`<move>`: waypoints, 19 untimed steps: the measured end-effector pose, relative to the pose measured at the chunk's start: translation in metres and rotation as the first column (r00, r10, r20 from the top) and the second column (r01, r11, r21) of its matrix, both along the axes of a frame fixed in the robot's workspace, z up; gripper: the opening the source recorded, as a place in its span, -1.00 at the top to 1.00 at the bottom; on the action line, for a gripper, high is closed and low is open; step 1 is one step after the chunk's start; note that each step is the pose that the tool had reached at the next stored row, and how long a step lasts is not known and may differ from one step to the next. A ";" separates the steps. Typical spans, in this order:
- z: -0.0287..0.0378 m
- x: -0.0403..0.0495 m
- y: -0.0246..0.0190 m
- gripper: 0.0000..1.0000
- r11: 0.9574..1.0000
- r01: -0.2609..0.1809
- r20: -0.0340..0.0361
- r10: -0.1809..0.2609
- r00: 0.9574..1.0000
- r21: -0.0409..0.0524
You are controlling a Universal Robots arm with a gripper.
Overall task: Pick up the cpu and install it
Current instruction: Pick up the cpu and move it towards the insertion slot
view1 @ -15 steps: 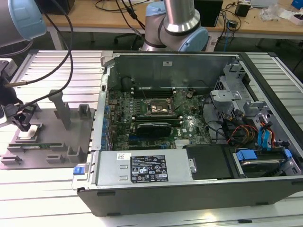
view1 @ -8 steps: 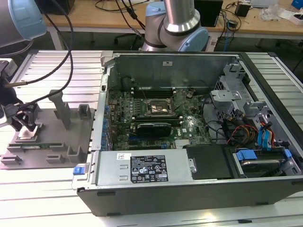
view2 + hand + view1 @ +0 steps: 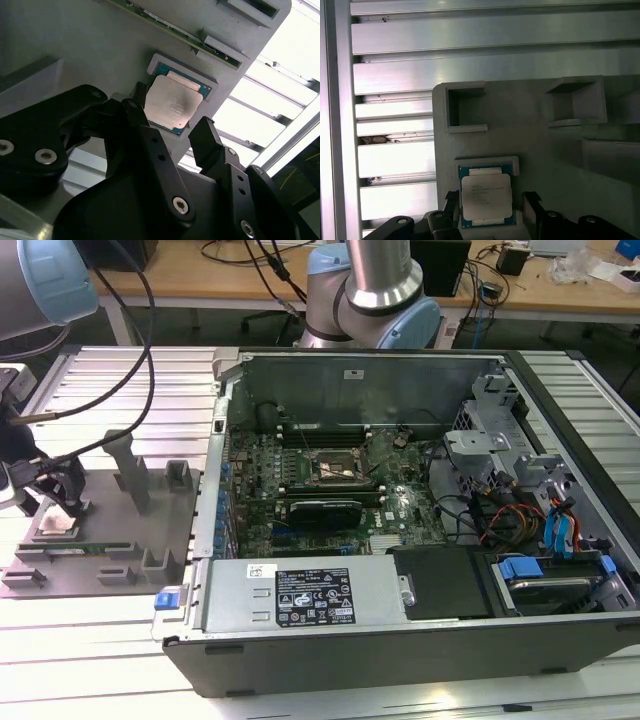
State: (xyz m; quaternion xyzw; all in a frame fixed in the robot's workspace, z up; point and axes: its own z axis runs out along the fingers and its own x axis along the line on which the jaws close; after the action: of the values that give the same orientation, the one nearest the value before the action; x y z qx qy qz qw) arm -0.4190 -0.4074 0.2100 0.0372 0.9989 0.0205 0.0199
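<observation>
A pale, ribbed aluminium-slat table (image 3: 90, 650) carries two things side by side: a flat grey moulded tray (image 3: 120, 530) with upright posts at the exterior view's left, and a big black open-sided metal computer case (image 3: 400, 660) just beside it, toward the right.

Tool (image 3: 169, 116) low, fingers (image 3: 210, 145) half open.

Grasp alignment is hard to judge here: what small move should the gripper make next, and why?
Probably a short straight descent, jaws open: the gripper straddles the small square silvery-topped cpu, lying flat in a recess of the grey plastic tray, one finger each side, neither clearly touching it.
</observation>
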 end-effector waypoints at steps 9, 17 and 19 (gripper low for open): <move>-0.0109 -0.0003 0.0000 -0.23 1.000 -0.011 0.000 0.011 1.000 -0.009; -0.0192 -0.0017 0.0002 -0.23 1.000 -0.026 0.000 0.026 1.000 -0.013; -0.0195 -0.0017 0.0004 -0.23 0.999 -0.036 0.000 0.036 0.999 -0.014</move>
State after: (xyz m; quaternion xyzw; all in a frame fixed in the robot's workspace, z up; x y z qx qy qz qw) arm -0.4206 -0.4070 0.1905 0.0190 0.9995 0.0140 0.0200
